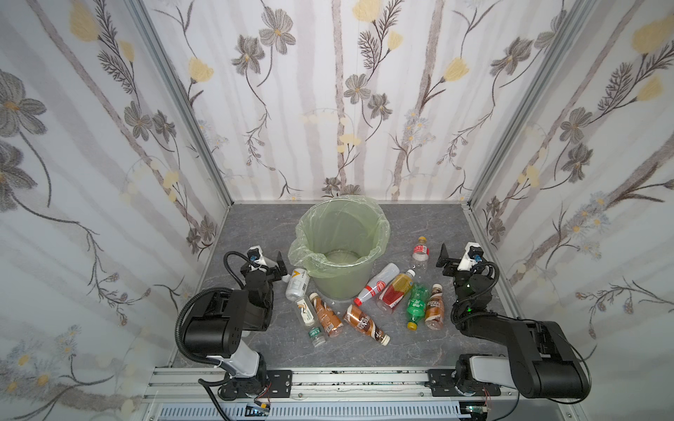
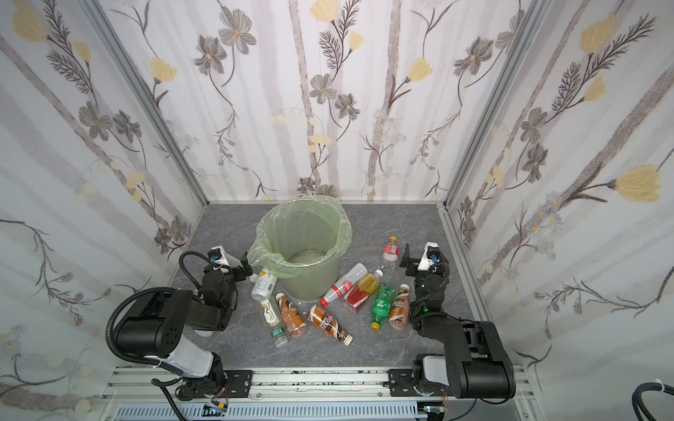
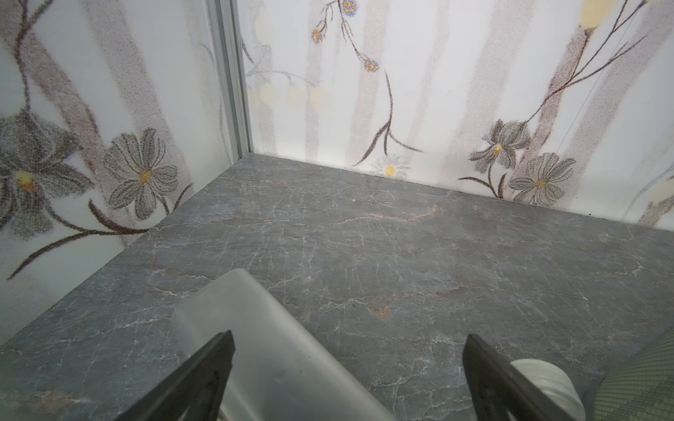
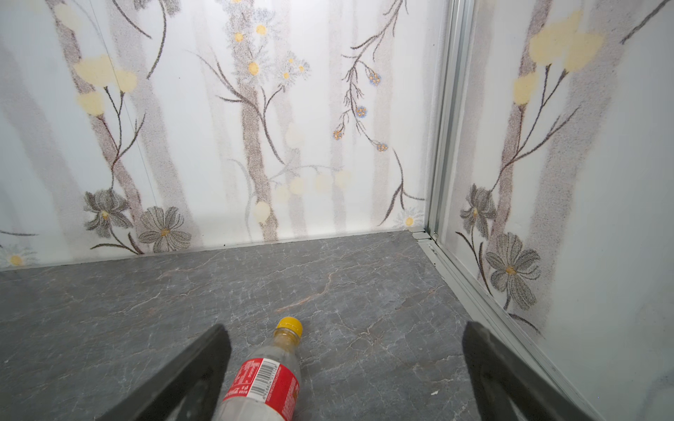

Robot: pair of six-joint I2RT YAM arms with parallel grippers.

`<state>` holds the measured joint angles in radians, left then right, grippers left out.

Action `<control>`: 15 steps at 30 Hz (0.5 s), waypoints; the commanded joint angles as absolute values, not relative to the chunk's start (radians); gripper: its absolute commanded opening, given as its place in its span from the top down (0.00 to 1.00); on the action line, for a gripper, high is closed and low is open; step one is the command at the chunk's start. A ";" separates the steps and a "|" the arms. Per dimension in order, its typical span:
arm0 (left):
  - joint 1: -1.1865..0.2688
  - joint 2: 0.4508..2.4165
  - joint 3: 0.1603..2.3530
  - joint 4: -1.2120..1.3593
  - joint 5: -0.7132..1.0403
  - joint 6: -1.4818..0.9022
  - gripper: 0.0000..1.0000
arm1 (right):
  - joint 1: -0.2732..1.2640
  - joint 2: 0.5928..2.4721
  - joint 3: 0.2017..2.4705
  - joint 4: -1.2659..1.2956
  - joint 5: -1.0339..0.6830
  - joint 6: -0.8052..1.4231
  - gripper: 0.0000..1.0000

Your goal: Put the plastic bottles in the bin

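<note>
**Both my grippers spread wide, bottles lying round the bin**

The grey marble-pattern table (image 1: pixel 419 350) carries everything. Toward the back middle of it stands the bin (image 1: pixel 339 284), upright, with its light-green bag folded over the rim.

The plastic bottles (image 1: pixel 364 322) lie on the table in an arc in front of the bin and to either side of it. The white bottle (image 1: pixel 297 284) is just beside the bin on my left. Next along the arc come a clear white-label bottle (image 1: pixel 305 310) and a brown coffee bottle (image 1: pixel 325 315). On my right are the red-capped white bottle (image 1: pixel 375 286), the orange-red tea bottle (image 1: pixel 395 291), the green soda bottle (image 1: pixel 417 304) and another coffee bottle (image 1: pixel 434 306). The clear red-label bottle (image 1: pixel 420 253) lies apart from these, further back.

My left gripper (image 1: pixel 282 269) is near the white bottle, fingers far apart and gripping nothing. My right gripper (image 1: pixel 445 263) is just as wide and empty. In the right wrist view the red-label bottle lies below its spread fingers, and its yellow cap (image 4: pixel 290 325) points to the back wall
</note>
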<state>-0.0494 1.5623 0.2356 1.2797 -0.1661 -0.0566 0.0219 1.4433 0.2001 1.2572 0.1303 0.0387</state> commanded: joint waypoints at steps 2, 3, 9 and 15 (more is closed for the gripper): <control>-0.053 1.473 0.244 1.240 -0.221 -0.067 0.00 | 0.029 1.374 0.241 1.117 0.210 0.070 0.00; -0.052 1.444 0.245 1.216 -0.229 -0.070 0.00 | 0.030 1.359 0.262 1.057 0.217 0.078 0.00; -0.070 1.267 0.350 0.828 -0.311 -0.135 0.00 | 0.077 1.289 0.421 0.635 0.310 0.130 0.00; -0.080 1.106 0.439 0.521 -0.330 -0.185 0.00 | 0.091 1.243 0.501 0.415 0.272 0.207 0.00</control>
<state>-0.0799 1.1416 0.3943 0.7456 -0.3031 -0.1375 0.0868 1.2556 0.4694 0.5766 0.2756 0.1516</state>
